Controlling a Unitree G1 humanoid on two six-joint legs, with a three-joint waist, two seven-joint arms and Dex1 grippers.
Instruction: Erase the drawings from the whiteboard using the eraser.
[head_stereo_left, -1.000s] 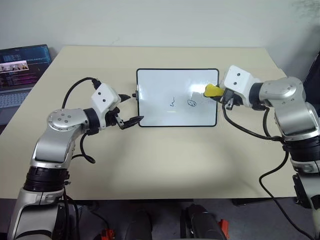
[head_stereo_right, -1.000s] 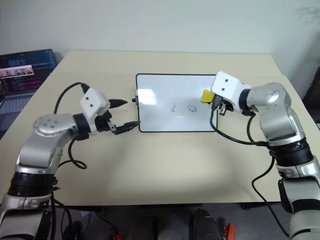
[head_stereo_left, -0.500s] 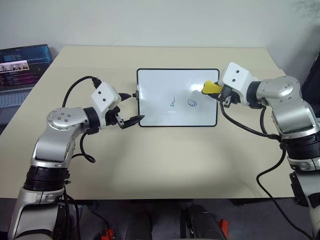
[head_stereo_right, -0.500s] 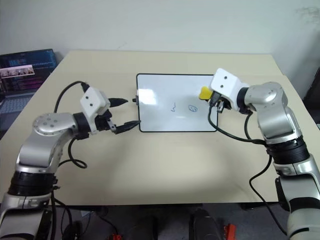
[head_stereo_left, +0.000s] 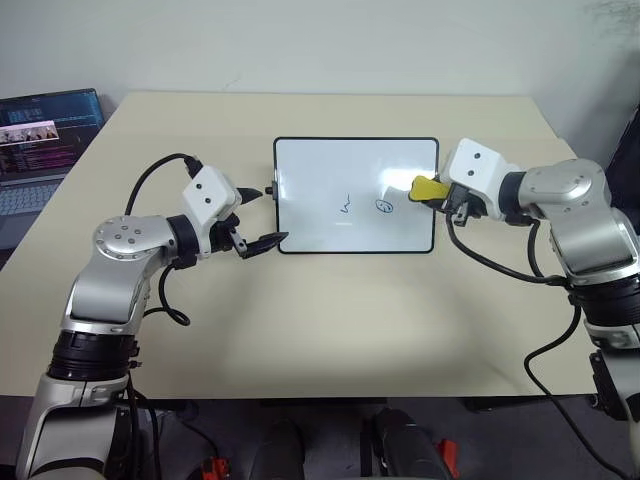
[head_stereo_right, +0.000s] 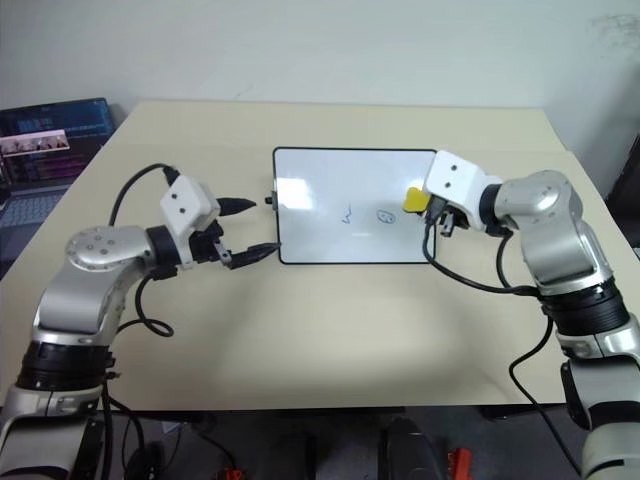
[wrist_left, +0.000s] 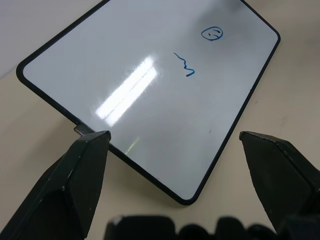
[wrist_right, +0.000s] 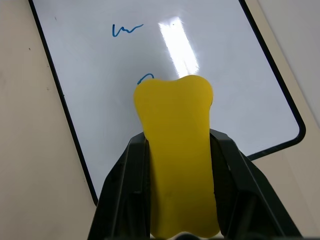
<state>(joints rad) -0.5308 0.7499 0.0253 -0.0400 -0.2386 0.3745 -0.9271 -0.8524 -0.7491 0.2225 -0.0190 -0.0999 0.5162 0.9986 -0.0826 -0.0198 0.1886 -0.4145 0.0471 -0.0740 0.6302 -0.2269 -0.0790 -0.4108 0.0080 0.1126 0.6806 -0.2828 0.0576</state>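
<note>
Right fingers clamped on eraser, poised just beside round doodle on whiteboard for wiping. Left fingers spread empty at board's corner, likely steadying it.

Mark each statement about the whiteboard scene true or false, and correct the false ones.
1. The right claw holds the yellow eraser. True.
2. The whiteboard is wiped clean. False: a blue squiggle and a small round doodle remain.
3. The left claw is open at the whiteboard's left edge. True.
4. The laptop sits to the robot's right. False: it is at the left, beside the table.
5. The eraser is over the whiteboard's right part. True.
</note>
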